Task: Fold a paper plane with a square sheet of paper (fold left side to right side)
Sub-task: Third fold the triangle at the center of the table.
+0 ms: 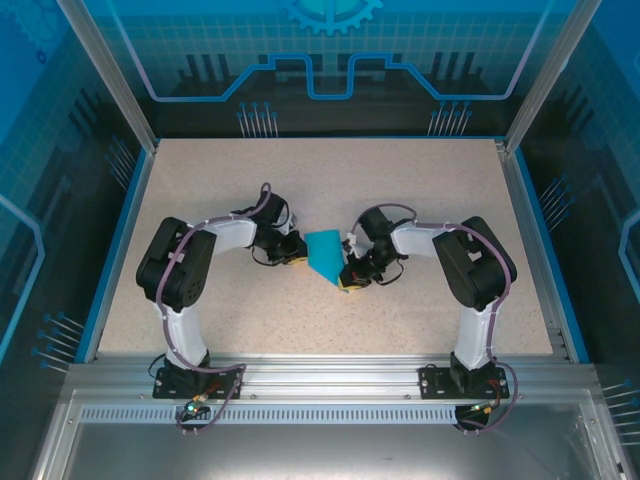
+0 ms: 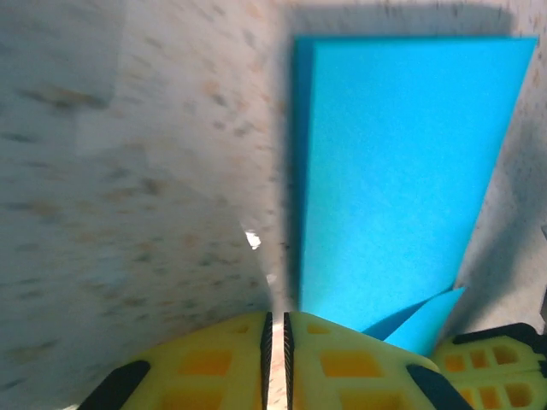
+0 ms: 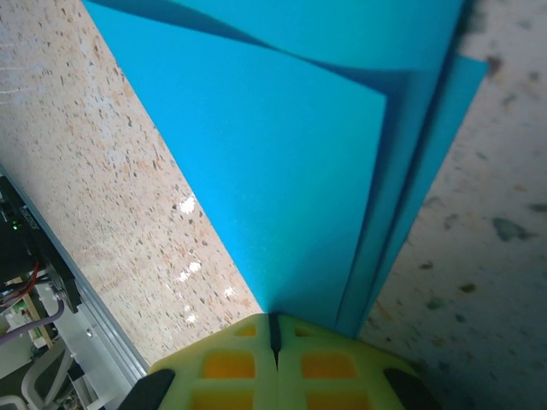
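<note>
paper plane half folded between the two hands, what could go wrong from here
1. The right hand appears to pinch only the narrow tip of the paper plane; a pull could slip it out or tear it.
2. Its layers splay apart near that hand, so creases may spring open or misalign.
3. The left hand, nearly shut, sits beside the plane's edge, not on it, so that side could shift freely.

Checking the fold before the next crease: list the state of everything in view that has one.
paper: folded into a layered, tapered shape, layers splayed near its tip.
left gripper: all but shut, thin slit, beside the paper's edge; grip unclear.
right gripper: shut at the paper's tip, seemingly pinching it.
</note>
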